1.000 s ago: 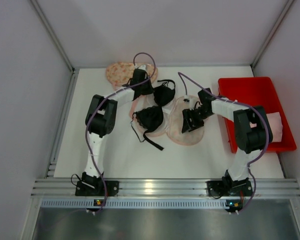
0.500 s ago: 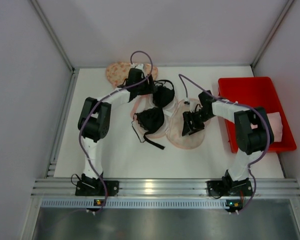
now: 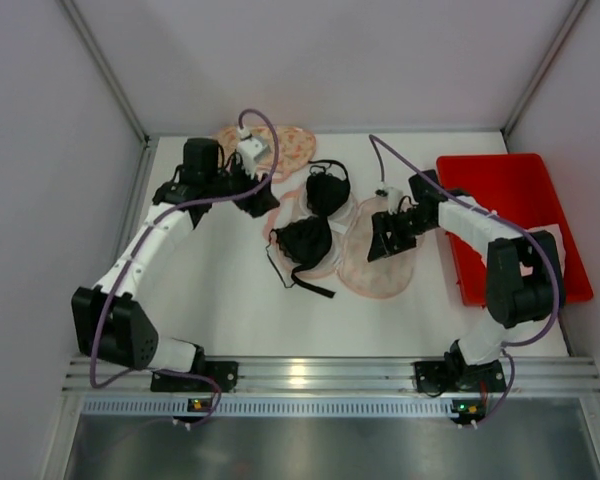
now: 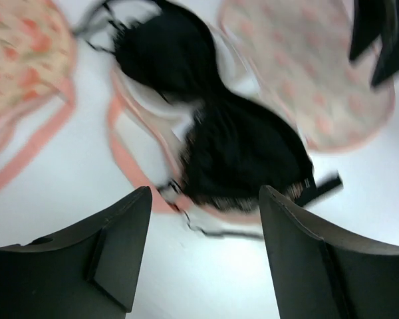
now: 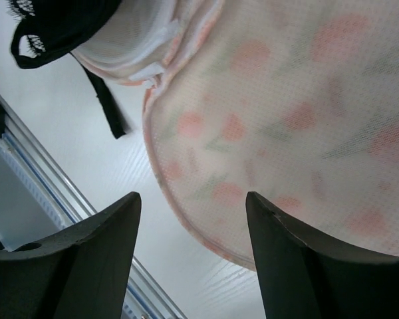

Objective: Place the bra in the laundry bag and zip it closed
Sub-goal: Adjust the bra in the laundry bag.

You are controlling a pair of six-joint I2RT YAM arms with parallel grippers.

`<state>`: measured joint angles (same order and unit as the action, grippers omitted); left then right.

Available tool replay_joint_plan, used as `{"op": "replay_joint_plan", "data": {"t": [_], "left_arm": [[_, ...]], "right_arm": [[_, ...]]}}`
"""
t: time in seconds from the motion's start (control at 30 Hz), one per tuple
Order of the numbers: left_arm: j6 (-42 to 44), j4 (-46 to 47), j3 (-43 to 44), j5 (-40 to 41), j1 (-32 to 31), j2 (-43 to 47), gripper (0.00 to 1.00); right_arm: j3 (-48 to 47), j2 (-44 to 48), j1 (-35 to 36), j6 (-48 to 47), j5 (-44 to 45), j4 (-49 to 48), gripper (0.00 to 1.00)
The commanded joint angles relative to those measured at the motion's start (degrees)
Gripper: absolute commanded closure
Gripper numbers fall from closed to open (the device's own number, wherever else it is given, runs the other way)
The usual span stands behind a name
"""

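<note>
The black bra [image 3: 310,218] lies spread over the open, pink-flowered mesh laundry bag [image 3: 380,268] in the middle of the table. One cup rests on the bag's left half; its straps trail off toward the front. My left gripper [image 3: 263,198] hovers just left of the bra, open and holding nothing. In the left wrist view the blurred bra [image 4: 219,133] sits beyond that gripper [image 4: 203,193]. My right gripper [image 3: 383,243] is open above the bag's right half. The right wrist view shows the mesh [image 5: 286,119] beyond my open gripper [image 5: 193,199], with the bra's edge [image 5: 60,23] at top left.
A red bin [image 3: 520,180] stands at the right edge with something white inside it. Another flowered mesh piece [image 3: 290,145] lies at the back behind the left wrist. The metal rail [image 3: 310,375] runs along the near edge.
My left gripper has opened and drawn back left off the bra, its elbow swinging far out to the near left. The right gripper has opened a little wider over the bag.
</note>
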<state>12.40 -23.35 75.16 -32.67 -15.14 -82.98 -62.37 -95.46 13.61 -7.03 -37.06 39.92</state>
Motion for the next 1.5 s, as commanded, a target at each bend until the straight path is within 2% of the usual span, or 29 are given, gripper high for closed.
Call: {"op": "replay_joint_plan", "data": {"t": [0.0,0.03,0.07,0.13,0.17,0.23,0.27,0.37,0.47,0.6,0.73,1.03,1.13,1.17,1.3,1.37,1.47], "left_arm": [[25.80,-15.32,-10.18,-12.42,-0.33,8.05,0.29],[29.05,-15.23,-15.08,-10.51,-1.03,10.53,0.29],[34.47,-15.32,-17.30,-8.49,-4.43,12.82,0.30],[38.55,-15.40,-21.69,-4.36,-10.06,17.58,0.33],[41.01,-15.67,-22.50,-1.20,-16.18,18.63,0.34],[41.47,-15.67,-22.42,2.07,-22.19,17.77,0.36],[40.86,-15.67,-21.72,3.47,-27.53,15.33,0.38],[36.57,-15.67,-16.81,7.00,-35.37,7.09,0.40],[33.05,-15.58,-11.01,7.44,-38.81,-1.27,0.38],[32.07,-15.58,-4.50,10.16,-40.94,-11.84,0.35],[33.04,-15.40,-0.02,14.55,-41.29,-19.84,0.37],[34.97,-13.47,0.17,21.15,-40.94,-28.90,0.41],[35.14,-13.73,-1.67,19.75,-40.94,-28.47,0.58],[35.67,-13.74,-2.64,19.40,-41.03,-26.55,0.70],[35.94,-16.71,-7.64,16.85,-41.03,-20.83,0.91],[35.15,-18.56,-9.06,14.83,-41.03,-16.98,0.99],[34.09,-22.24,-9.68,11.33,-40.94,-12.40,1.00]], "right_arm": [[-2.50,4.05,-0.60,0.08,-3.98,-0.19,0.34],[-2.41,4.23,-0.60,0.69,-4.51,-0.54,0.34],[-2.41,4.32,-0.69,1.13,-4.77,-0.89,0.34],[-3.28,4.14,-0.60,2.36,-4.95,-1.51,0.35],[-3.63,3.79,-0.69,2.80,-5.04,-1.95,0.35],[-4.77,3.44,-0.77,3.94,-4.87,-2.92,0.35],[-5.21,3.09,-1.03,4.30,-4.87,-3.27,0.35],[-7.50,2.21,-1.21,5.35,-4.25,-4.24,0.35],[-10.31,1.25,-1.65,6.41,-4.43,-4.24,0.36],[-12.34,0.01,-2.27,6.68,-4.95,-4.33,0.36],[-12.52,-0.61,-3.14,6.68,-5.65,-4.24,0.36],[-10.32,1.06,-4.82,5.10,-6.10,-3.45,0.36],[-10.84,1.59,-4.82,3.87,-6.01,-2.66,0.36],[-11.11,1.68,-4.82,3.78,-5.92,-2.66,0.36],[-13.30,0.37,-4.64,4.91,-6.53,-2.83,0.36],[-14.18,-1.03,-4.55,8.33,-8.55,-4.06,0.36],[-15.76,-2.36,-3.94,10.28,-9.52,-4.50,0.36]]}}
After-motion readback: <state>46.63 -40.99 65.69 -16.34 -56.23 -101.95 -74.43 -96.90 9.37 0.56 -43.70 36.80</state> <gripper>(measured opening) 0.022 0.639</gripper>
